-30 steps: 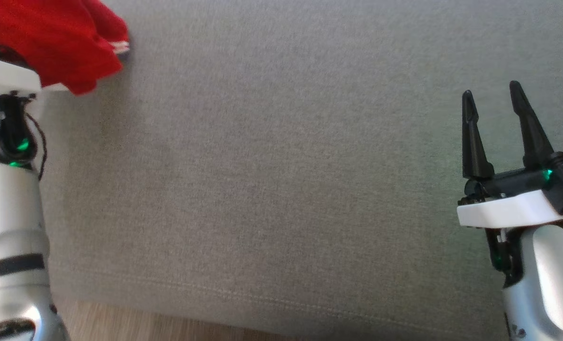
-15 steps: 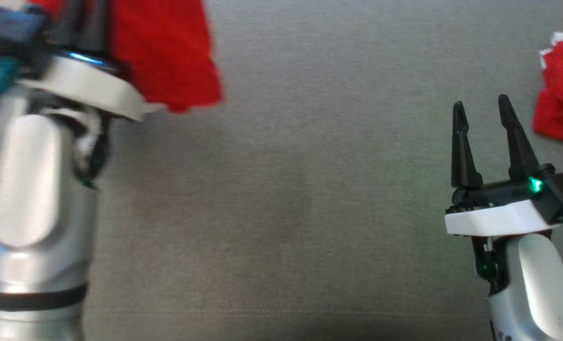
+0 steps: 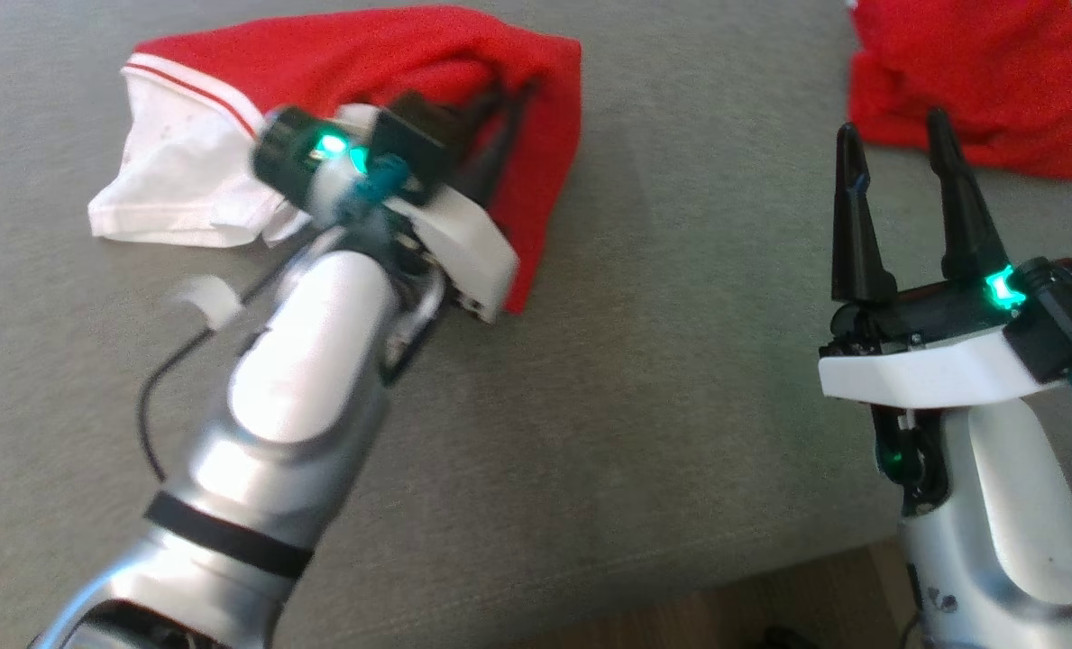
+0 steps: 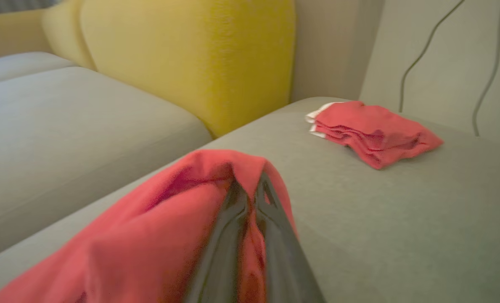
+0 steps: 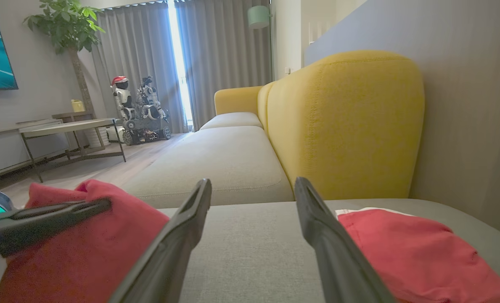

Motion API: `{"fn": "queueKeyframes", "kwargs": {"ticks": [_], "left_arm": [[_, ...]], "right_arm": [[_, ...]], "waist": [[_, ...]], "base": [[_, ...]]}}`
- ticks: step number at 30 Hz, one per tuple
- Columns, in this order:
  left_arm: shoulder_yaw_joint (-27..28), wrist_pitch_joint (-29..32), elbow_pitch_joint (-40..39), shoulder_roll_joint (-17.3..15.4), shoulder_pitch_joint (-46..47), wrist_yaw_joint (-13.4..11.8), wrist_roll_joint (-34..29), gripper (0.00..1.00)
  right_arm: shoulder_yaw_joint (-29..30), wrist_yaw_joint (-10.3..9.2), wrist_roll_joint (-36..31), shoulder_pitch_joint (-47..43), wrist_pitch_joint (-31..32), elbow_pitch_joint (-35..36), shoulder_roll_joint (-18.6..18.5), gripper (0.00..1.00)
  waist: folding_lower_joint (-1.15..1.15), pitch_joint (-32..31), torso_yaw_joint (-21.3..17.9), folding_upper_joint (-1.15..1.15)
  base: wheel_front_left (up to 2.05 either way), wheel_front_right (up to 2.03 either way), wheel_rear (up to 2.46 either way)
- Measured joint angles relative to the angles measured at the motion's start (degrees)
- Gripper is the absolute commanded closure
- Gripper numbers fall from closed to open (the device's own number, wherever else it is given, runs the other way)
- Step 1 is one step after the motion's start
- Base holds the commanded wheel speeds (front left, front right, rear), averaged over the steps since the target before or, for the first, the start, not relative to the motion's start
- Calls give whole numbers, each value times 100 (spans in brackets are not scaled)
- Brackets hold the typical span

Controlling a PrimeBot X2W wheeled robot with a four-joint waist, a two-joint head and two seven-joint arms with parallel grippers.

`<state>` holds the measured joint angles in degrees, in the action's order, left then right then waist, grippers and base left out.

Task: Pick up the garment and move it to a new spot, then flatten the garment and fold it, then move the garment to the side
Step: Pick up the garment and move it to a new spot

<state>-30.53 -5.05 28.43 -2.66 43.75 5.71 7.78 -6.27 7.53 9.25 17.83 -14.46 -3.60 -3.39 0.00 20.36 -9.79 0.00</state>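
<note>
The garment [image 3: 508, 54] is red with a white, red-striped inside [image 3: 175, 171]. It lies bunched on the grey sofa cushion [image 3: 644, 361] at the upper left of the head view. My left gripper [image 3: 507, 95] is shut on a red fold of it, with the fingertips buried in the cloth. The left wrist view shows the garment [image 4: 149, 227] draped over my left gripper [image 4: 247, 185], whose fingers are pressed together. My right gripper [image 3: 893, 126] stands open and holds nothing. It hovers at the right, apart from the garment. In the right wrist view the right gripper [image 5: 252, 182] points at the bare cushion.
A second red garment [image 3: 968, 81] lies folded at the cushion's far right corner, just beyond the right fingertips. A yellow backrest [image 5: 346, 126] rises behind the cushion. The wooden floor [image 3: 770, 604] shows past the front edge. Another robot [image 5: 140, 113] and a low table [image 5: 64, 130] stand far off.
The head camera has shifted. My left arm has swung from the view's left edge toward the middle with the garment, which is still bunched in my left gripper. The right gripper stays open.
</note>
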Motion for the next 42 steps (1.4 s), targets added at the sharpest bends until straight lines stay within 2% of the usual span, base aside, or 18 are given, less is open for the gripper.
{"fn": "queueKeyframes", "kwargs": {"ticks": [1, 2, 6, 8, 14, 18, 22, 25, 29, 33, 36, 40, 42], "left_arm": [[-241, -94, 40, -4, 43, -21, 143, 33], [-479, -165, 73, -4, 71, -25, 316, 0], [-1407, -290, 146, 33, 89, -180, 1016, 0], [-1656, -390, 183, 41, 90, -290, 1295, 0], [-1634, -797, 343, 22, 155, -700, 1794, 0], [-1213, -923, 257, -13, 232, -875, 1867, 0], [-698, -925, -238, -259, 112, -1032, 1868, 0], [-279, -955, -714, -468, -328, -1128, 1867, 0], [370, -967, -1270, -535, -1399, -1182, 1881, 0], [1018, -966, -1692, -452, -2363, -1173, 1723, 0], [1455, -966, -1803, -275, -2950, -1032, 1633, 0], [1803, -966, -1844, -56, -3462, -797, 1503, 0], [1860, -966, -1868, -35, -3500, -761, 1447, 0]], "right_arm": [[-20, 0, 59, 13, -1, 14, 1, 0], [-33, 0, 105, 29, -1, 26, 3, 0], [13, 0, 187, 36, -2, 82, 8, 0], [73, 0, 187, 34, -11, 81, 9, 0], [119, 0, 148, 25, -16, 82, 21, 0], [143, 0, 20, 9, -16, 78, 22, 0], [146, 0, -149, -68, -18, 60, 23, 0], [162, 0, -234, -234, -18, -2, 21, 0], [166, 0, -258, -455, -16, -60, -30, 0], [143, 0, -268, -602, -5, -89, -110, 0], [114, 0, -268, -677, 37, -88, -119, 0], [125, 0, -268, -789, 94, -76, -178, 0], [125, 0, -268, -806, 123, -69, -204, 0]], "waist": [[0, 40, -102, 0], [0, 76, -199, 0], [0, 184, -476, 0], [0, 195, -486, 0], [0, 76, -167, 0], [0, -57, 173, 0], [0, -226, 544, 0], [0, -378, 819, 0], [0, -612, 1152, 0], [0, -822, 1440, 0], [0, -944, 1606, 0], [0, -1018, 1790, 0], [0, -1022, 1827, 0]], "base": [[0, 0, 0], [0, 0, 0], [0, 0, 0], [0, 0, 0], [0, 0, 0], [0, 0, 0], [0, 0, 0], [0, 0, 0], [0, 0, 0], [0, 0, 0], [0, 0, 0], [0, 0, 0], [0, 0, 0]]}}
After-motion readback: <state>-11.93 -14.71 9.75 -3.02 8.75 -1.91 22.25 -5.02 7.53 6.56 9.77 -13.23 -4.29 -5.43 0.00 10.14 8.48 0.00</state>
